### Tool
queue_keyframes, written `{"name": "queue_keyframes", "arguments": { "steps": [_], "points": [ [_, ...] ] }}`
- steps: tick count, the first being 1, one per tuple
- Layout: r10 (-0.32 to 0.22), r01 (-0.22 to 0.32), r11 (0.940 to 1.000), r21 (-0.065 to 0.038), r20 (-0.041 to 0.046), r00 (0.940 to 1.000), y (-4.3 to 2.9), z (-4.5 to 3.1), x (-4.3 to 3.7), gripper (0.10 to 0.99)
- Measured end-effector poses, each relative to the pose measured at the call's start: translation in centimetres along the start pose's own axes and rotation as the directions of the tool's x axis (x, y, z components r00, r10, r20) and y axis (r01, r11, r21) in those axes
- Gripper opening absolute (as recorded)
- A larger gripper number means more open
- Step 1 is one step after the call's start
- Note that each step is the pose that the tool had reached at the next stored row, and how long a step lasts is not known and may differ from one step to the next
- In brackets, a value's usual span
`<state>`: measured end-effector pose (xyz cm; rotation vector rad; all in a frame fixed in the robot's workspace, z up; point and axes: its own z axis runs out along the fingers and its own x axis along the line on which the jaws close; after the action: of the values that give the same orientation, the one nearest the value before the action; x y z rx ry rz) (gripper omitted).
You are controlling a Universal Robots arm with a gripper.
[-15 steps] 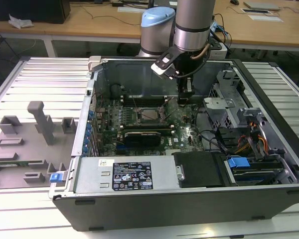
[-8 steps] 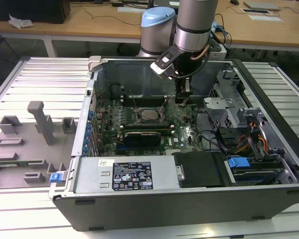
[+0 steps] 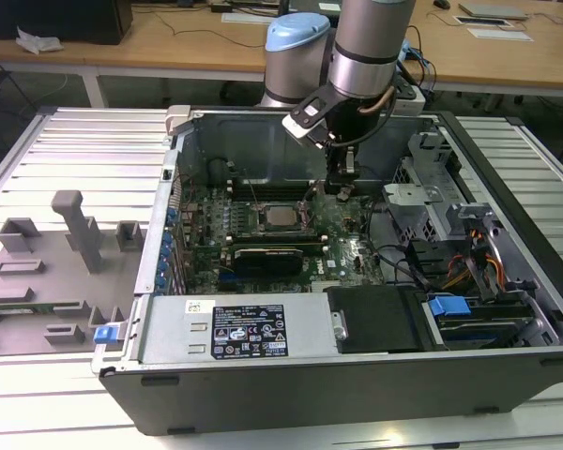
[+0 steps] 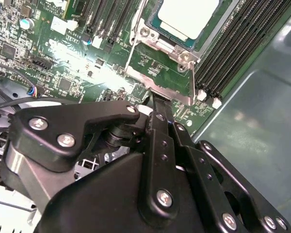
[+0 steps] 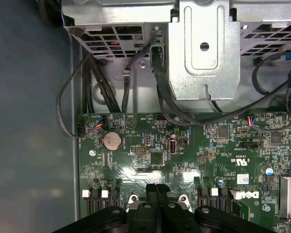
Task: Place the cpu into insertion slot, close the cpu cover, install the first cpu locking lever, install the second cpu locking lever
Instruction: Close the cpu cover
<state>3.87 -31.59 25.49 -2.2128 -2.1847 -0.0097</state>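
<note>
The cpu (image 3: pixel 281 217) lies silver face up in the insertion slot (image 3: pixel 266 228) amid the green motherboard. In the second wrist view the cpu (image 4: pixel 188 17) sits uncovered beside the cpu cover (image 4: pixel 160 43), a silver frame still raised open. A thin lever rod (image 4: pixel 135 41) runs along one side of that frame, another (image 4: pixel 191 80) along the adjoining side. My gripper (image 3: pixel 342 187) hangs just above the board, a little to the exterior view's right of the socket. Its black fingers (image 5: pixel 153 191) are pressed together, empty, with the tips (image 4: pixel 157 103) close to a metal tab (image 4: pixel 140 92) at the frame's corner.
Black memory slots (image 4: pixel 233 53) flank the socket. A metal drive cage (image 5: pixel 203 48) and black cables (image 5: pixel 68 111) lie beyond the board's edge. The grey case wall (image 4: pixel 262 121) stands close by. A grey fixture tray (image 3: pixel 56 272) sits outside the case at the exterior view's left.
</note>
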Motion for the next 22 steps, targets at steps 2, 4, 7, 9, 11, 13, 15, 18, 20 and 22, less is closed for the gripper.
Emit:
{"name": "queue_keyframes", "arguments": {
  "steps": [2,4,7,9,11,13,15,18,20,22],
  "points": [
    [0.0,0.0,1.0,0.0,0.0,1.0,-0.07,0.0,0.0,0.106],
    [0.0,0.0,1.0,-0.001,0.0001,1.0,-0.36,0.01,0.02,0.106],
    [0.0,0.0,1.0,-0.002,-0.0001,1.0,-0.74,0.02,0.05,0.106],
    [0.0,0.0,1.0,-0.002,0.0,1.0,-0.98,0.02,0.09,0.106],
    [0.0,0.0,1.0,-0.002,-0.0001,1.0,-1.15,0.03,0.1,0.106],
    [0.0,0.0,1.0,-0.002,0.0,1.0,-1.27,0.03,0.11,0.106],
    [0.0,0.0,1.0,-0.003,-0.0001,1.0,-1.47,0.03,0.12,0.106],
    [0.0,0.0,1.0,-0.005,-0.0001,1.0,-1.83,0.04,0.13,0.106],
    [0.0,0.0,1.0,-0.009,-0.0001,1.0,-2.31,0.06,0.13,0.106],
    [0.0,0.0,0.9999,-0.012,-0.0003,1.0,-2.76,0.09,0.13,0.106]
  ]
}}
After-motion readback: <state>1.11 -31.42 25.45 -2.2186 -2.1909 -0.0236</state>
